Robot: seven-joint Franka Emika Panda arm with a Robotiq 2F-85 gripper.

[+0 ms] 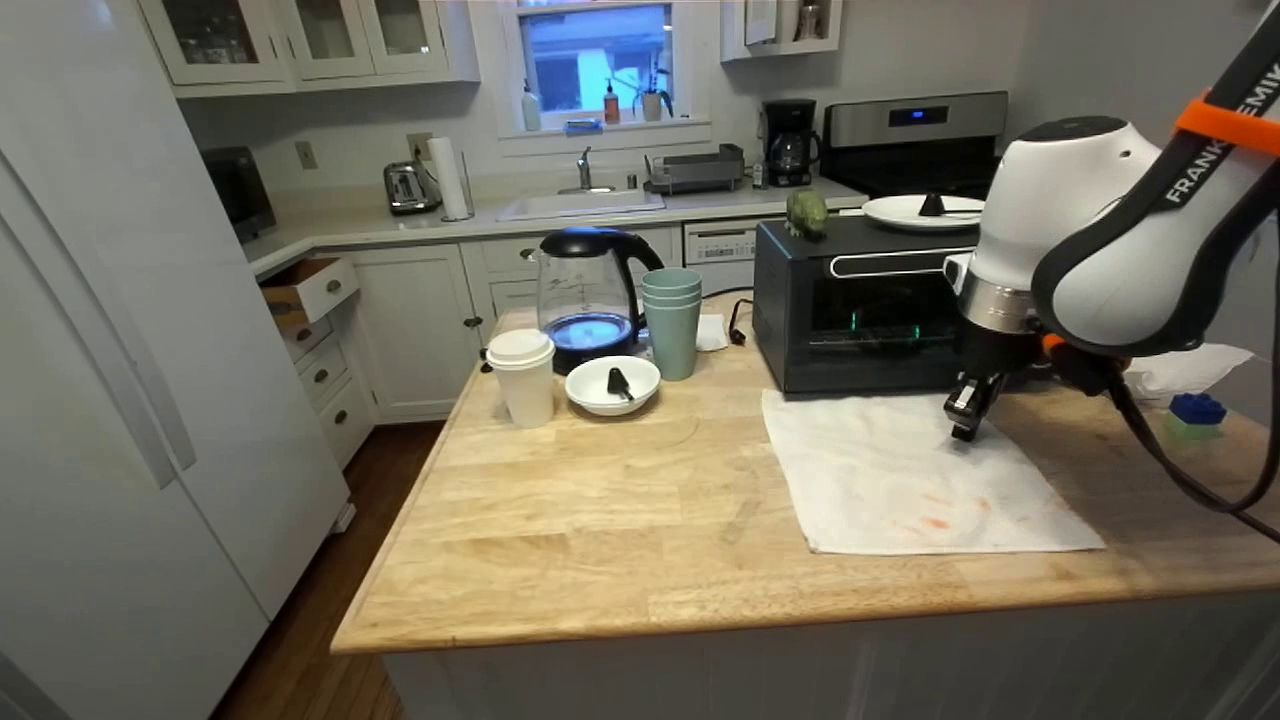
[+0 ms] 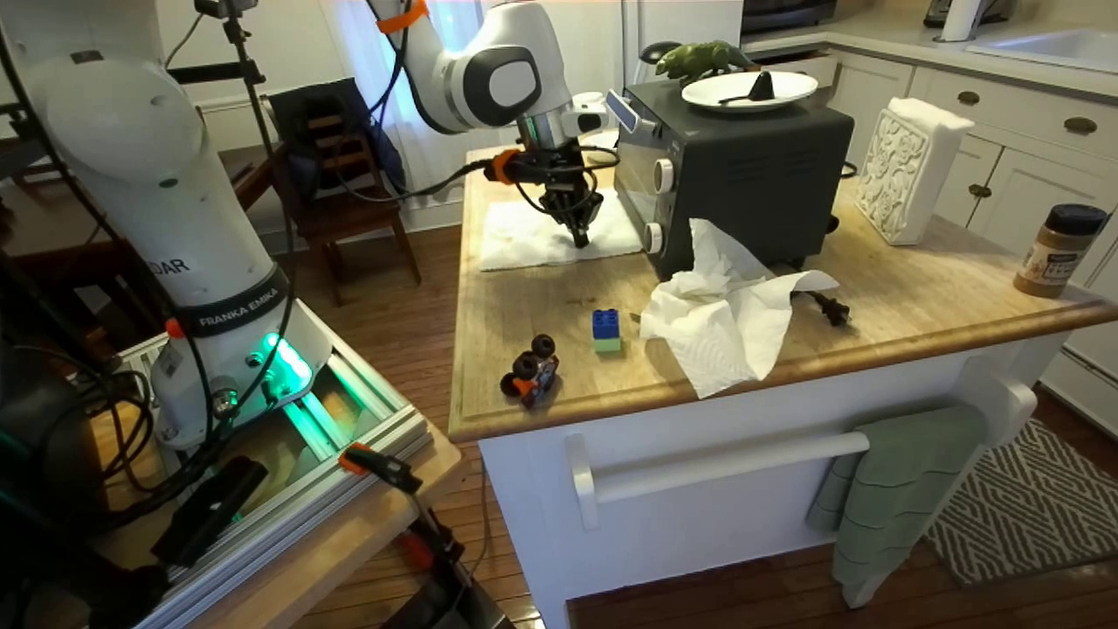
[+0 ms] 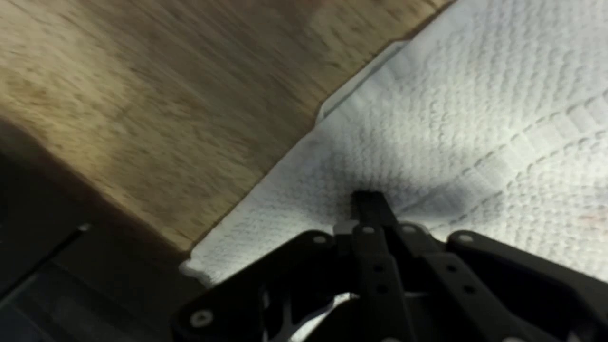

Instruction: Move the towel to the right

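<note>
A white textured towel (image 1: 900, 490) with faint orange stains lies flat on the wooden countertop, in front of the dark toaster oven. It also shows in an exterior view (image 2: 521, 238) and fills the right of the wrist view (image 3: 475, 104). My gripper (image 1: 964, 432) points down over the towel, near the edge by the oven. It also shows in an exterior view (image 2: 580, 239). In the wrist view the fingertips (image 3: 369, 197) are together and appear to touch the towel's surface. No pinched fold of cloth shows between them.
The toaster oven (image 1: 860, 310) stands right behind the towel. A kettle (image 1: 590, 300), green cups (image 1: 673, 330), a white bowl (image 1: 600, 395) and a lidded cup (image 1: 524, 385) stand further along. A blue-green block (image 2: 605, 330), a small toy (image 2: 533, 371) and crumpled paper (image 2: 721, 323) lie on the counter.
</note>
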